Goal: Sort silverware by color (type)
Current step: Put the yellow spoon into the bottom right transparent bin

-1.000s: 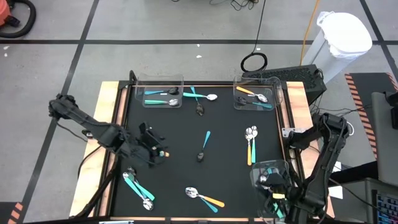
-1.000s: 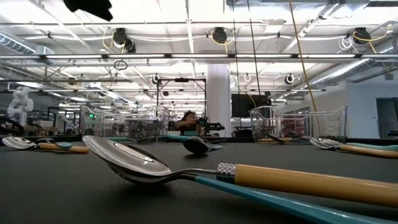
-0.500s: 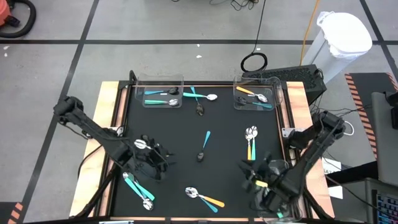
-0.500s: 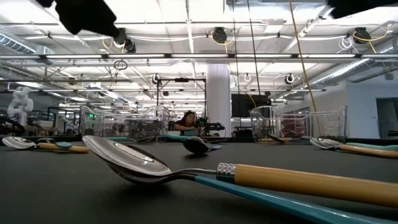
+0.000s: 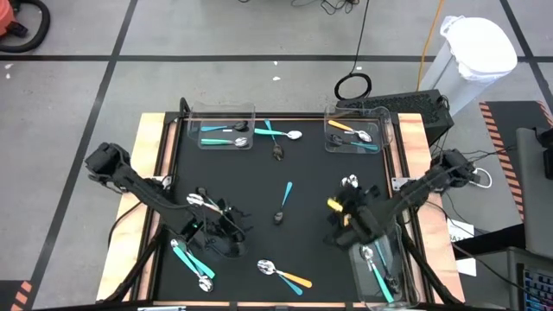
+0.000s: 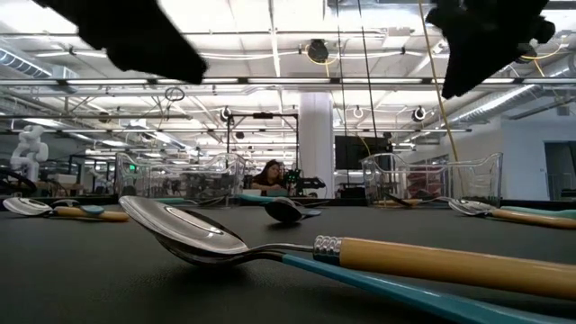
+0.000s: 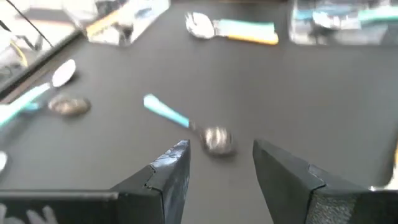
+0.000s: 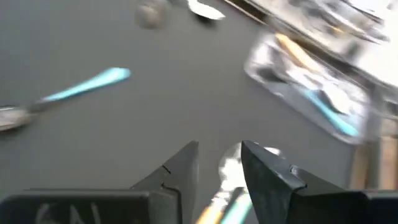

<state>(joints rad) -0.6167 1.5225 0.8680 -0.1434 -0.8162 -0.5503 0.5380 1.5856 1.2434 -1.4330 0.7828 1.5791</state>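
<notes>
Right arm: since a second ago it has swung from the frame's lower right corner inward. The right gripper [image 8: 219, 154] now hangs over the right-middle of the black mat [image 5: 251, 186], jaws a narrow gap apart and holding nothing.
Left arm: it has barely moved, staying over the mat's lower left. The left gripper [image 7: 219, 155] has its jaws set wider, with nothing between them.
Lower-right bin [image 5: 399, 268]: uncovered now that the right arm has left. A teal-handled spoon [image 5: 378, 269] lies inside, so one drop looks done.
Upper bins: the upper-left bin [image 5: 222, 111] and upper-right bin [image 5: 380, 114] each hold a few pieces, unchanged.
What it means: both arms appear to be lining up fresh picks. Much of the silverware is still unsorted.
Right target, likely: the orange-and-teal pair [image 5: 348, 182], right-middle, just below its jaws.
Left target, likely: the lone teal spoon [image 7: 186, 124] at mat centre, just ahead of its jaws.
Loose silverware: shiny or dark heads, thin teal or orange handles. One pair [image 5: 283, 275] lies at lower centre, another [image 5: 192, 263] at lower left.
</notes>
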